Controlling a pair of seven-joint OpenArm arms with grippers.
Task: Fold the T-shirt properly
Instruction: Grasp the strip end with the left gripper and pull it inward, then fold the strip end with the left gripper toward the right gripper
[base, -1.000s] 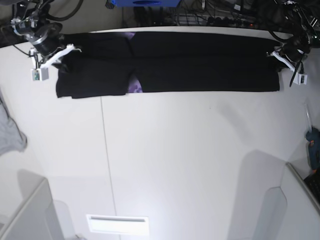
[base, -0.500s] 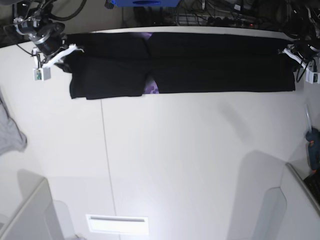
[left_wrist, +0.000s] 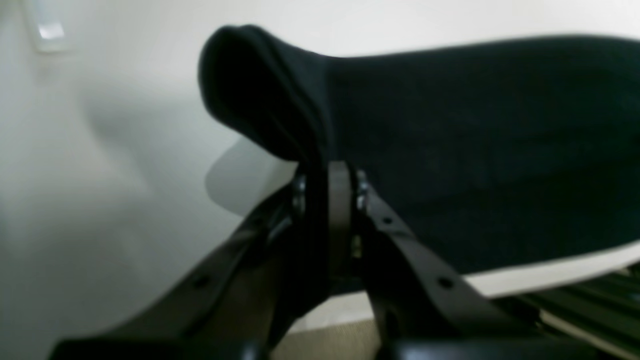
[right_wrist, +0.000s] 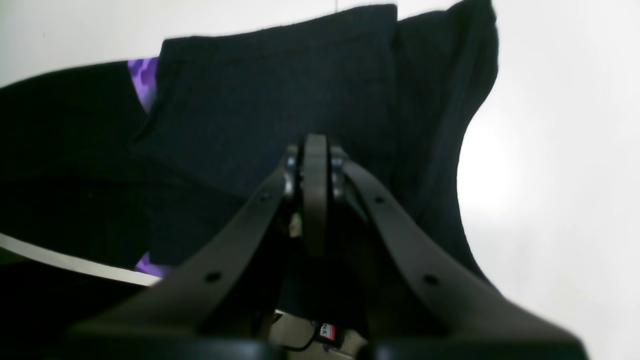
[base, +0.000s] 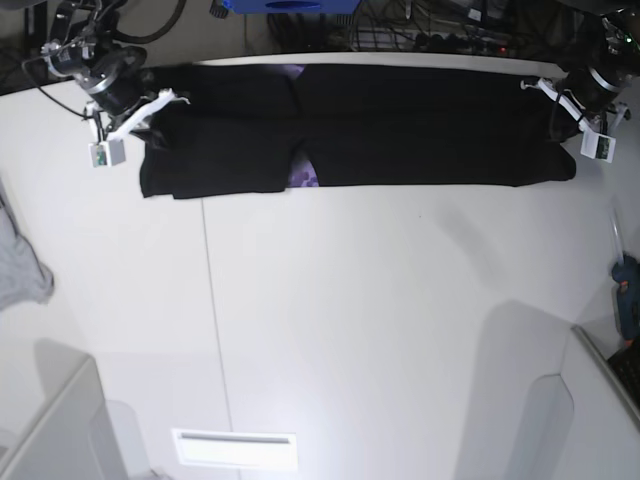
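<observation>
The T-shirt is laid out as a long black band across the far edge of the table, with a scrap of purple print shown at the overlap near its middle. One end lies beneath the shut, empty fingers of the right gripper, seen at the left of the base view, and the other end is clamped between the fingers of the left gripper, seen at the right. In the left wrist view the fingers are pressed together on dark cloth, and the pinched corner by the left gripper is bunched into a raised hump.

Several risks can be judged from here. Only a narrow bite of cloth is held by the left gripper, so a corner could be lost if the band is pulled too taut. If the two arms are moved unevenly, the fold line would be skewed and the layered section near the print could be dragged open. The far hem lies close to the table edge and might be slid off it.

Counted: one T-shirt, two grippers, one table, one light grey cloth at the left margin.
</observation>
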